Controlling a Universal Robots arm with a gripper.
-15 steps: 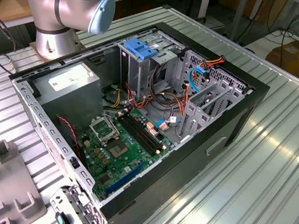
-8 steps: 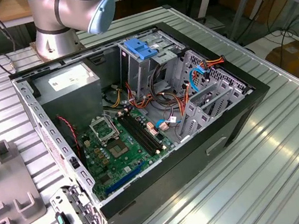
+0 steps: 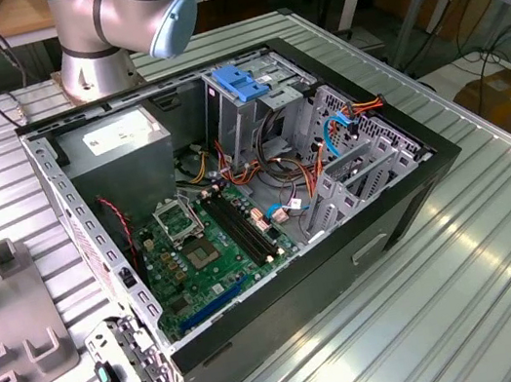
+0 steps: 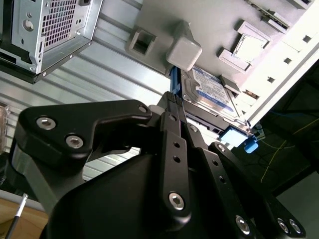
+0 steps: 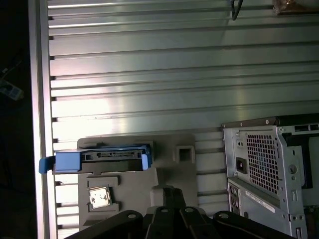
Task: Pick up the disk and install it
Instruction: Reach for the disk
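The disk, with bright blue rails along its sides, stands on edge in a slot of a grey fixture on the ribbed metal table. In the second wrist view the disk shows its blue-and-white label, and a blue rail end sticks out of the fixture. My black gripper hovers over the fixture beside the disk without touching it. Its fingers look shut together with nothing between them. In the second wrist view the gripper reaches close to the disk's blue rail.
The open computer case lies on its side with the motherboard, cables, a grey power supply and a drive cage with a blue latch. The arm's base stands behind it. Part of the grey fixture sits at the exterior view's left.
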